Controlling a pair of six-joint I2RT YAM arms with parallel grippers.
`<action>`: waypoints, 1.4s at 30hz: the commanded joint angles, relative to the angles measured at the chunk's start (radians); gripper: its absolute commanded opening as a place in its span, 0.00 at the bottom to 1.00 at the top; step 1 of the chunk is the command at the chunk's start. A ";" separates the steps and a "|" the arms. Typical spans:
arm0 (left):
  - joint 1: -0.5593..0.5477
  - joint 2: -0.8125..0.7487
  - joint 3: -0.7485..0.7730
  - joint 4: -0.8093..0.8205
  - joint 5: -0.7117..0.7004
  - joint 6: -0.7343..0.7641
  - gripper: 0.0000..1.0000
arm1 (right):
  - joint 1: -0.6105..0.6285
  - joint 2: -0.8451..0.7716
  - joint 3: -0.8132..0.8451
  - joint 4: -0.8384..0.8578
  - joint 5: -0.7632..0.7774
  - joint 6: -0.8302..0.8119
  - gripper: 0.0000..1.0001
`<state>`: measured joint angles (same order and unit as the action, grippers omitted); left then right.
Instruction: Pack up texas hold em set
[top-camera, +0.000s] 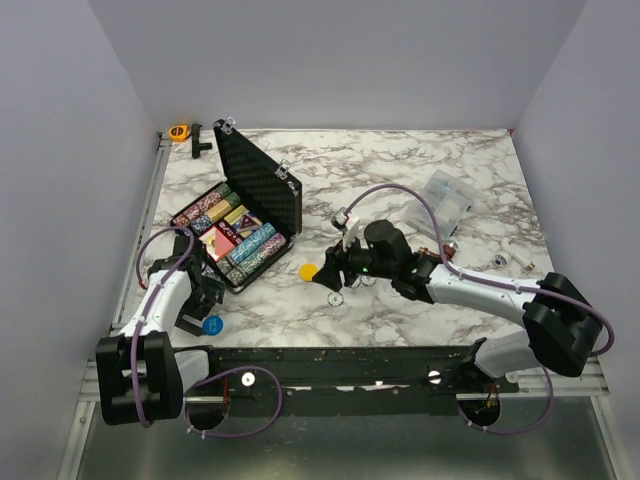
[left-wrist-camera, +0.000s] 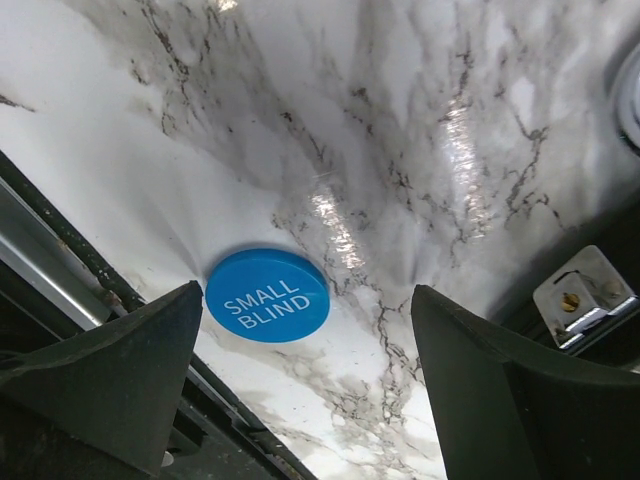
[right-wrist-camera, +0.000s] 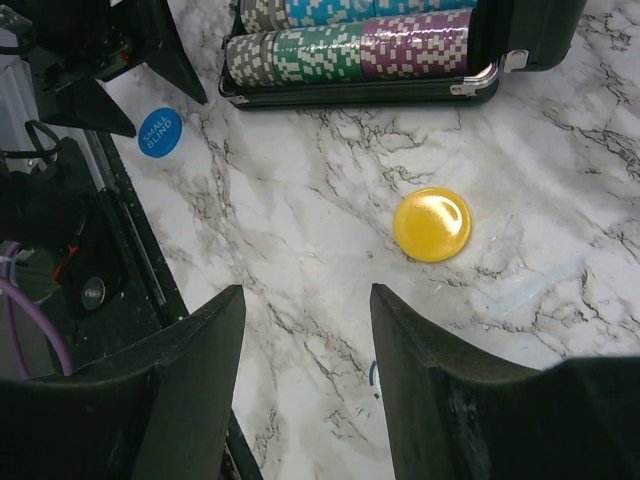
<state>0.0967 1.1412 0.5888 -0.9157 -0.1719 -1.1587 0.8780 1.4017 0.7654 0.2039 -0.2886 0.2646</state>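
Left gripper (left-wrist-camera: 305, 290): jaws wide open, empty, hanging right over the blue SMALL BLIND disc (left-wrist-camera: 267, 295), which lies flat on the surface (left-wrist-camera: 400, 120) by the near edge.
Right gripper (right-wrist-camera: 305, 292): jaws open, empty; yellow disc (right-wrist-camera: 431, 224) lies just ahead of them, untouched.
Case (top-camera: 262, 185): left part of the surface, standing open, chip rows (top-camera: 250, 250) and card decks (top-camera: 218, 240) seated inside.
Done: decks and most chips look packed.
Left: blue and yellow discs, a few small white chips (top-camera: 335, 298) near the right arm's jaws, then shut the case.
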 joint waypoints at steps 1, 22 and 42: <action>-0.002 -0.005 -0.018 -0.014 -0.014 0.002 0.85 | 0.007 -0.032 -0.021 0.037 0.000 0.006 0.56; -0.004 -0.114 -0.165 0.166 0.091 -0.126 0.72 | 0.008 -0.059 -0.015 0.027 0.012 0.003 0.56; -0.071 0.104 -0.033 0.099 0.128 -0.055 0.70 | 0.007 -0.055 -0.012 0.025 0.018 -0.002 0.56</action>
<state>0.0456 1.2106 0.5888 -0.8680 -0.1108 -1.1915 0.8780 1.3537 0.7525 0.2157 -0.2848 0.2649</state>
